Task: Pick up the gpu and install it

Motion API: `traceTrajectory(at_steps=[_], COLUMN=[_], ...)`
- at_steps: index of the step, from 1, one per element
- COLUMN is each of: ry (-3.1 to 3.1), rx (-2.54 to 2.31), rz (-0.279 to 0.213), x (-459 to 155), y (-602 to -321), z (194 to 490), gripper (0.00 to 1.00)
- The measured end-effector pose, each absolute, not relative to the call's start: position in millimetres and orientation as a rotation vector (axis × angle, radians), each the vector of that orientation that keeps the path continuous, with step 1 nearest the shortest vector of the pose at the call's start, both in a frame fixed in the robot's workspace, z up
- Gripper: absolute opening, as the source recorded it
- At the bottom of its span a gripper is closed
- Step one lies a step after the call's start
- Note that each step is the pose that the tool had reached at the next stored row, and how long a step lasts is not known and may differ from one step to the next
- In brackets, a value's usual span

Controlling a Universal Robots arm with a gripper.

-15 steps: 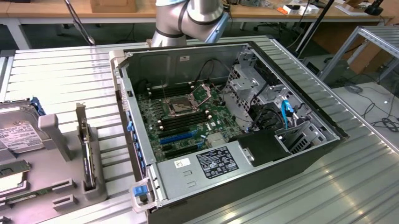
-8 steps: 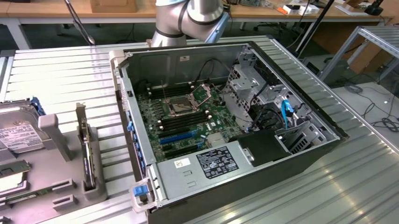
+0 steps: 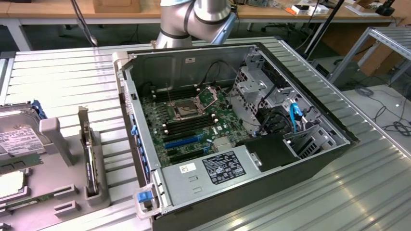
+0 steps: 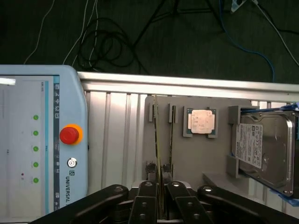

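Standing on edge in the holder [image 4: 201, 158], the gpu [image 4: 158, 140] is apart from the gripper, which is closed on another thin board.

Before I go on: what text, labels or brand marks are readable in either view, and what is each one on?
"UNIVERSAL": printed along the edge of the teach pendant, beside its red button; what follows the word is hidden.
Too blurred or small to read: the pendant's screen, the label on the hard drive, the top of the processor, the black label on the power supply, and the white sticker beside it.
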State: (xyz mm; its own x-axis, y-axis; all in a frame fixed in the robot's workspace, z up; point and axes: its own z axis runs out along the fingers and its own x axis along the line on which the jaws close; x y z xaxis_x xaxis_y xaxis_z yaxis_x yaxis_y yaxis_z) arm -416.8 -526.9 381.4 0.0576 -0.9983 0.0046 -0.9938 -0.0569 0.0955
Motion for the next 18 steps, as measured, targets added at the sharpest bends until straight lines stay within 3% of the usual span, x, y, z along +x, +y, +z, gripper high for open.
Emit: traceTrajectory(at_steps=[18], ry=[-2.106], rx=[2.23], rz=[-0.096], x=[-405.9], y=[-514.4], z=[386.0], gripper=[0.14])
